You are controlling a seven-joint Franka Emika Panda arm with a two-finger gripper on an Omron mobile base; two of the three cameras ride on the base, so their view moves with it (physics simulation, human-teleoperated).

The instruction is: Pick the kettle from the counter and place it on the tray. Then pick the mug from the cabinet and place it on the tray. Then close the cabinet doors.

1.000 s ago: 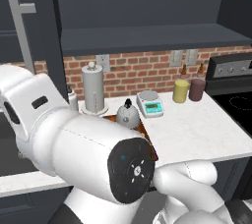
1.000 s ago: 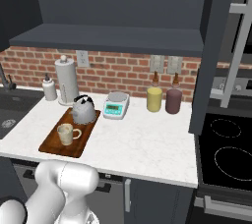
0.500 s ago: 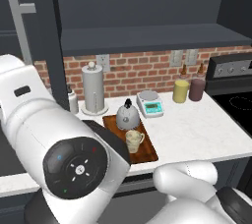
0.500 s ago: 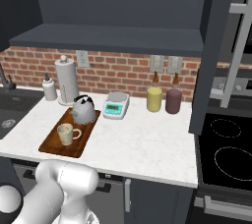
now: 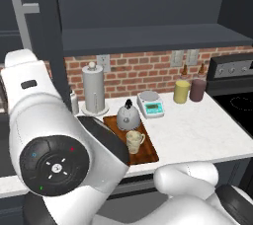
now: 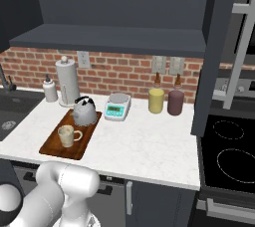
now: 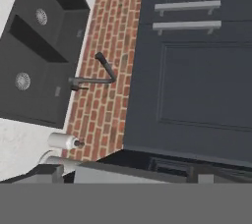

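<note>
Two placements done: kettle (image 6: 85, 112) and mug (image 6: 66, 135) sit on tray (image 6: 52, 147). Cabinet doors (image 6: 214, 56) remain open. Gripper fully spread, holding nothing.

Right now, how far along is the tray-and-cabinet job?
Done: the kettle and the mug both sit on the tray. In hand: nothing; the gripper is open. Left: closing the cabinet doors; one door stands open at right, another at left.

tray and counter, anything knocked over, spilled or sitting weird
Nothing stands out. The kettle and mug both stand upright on the tray, which lies flat on the counter. No spill shows.
</note>
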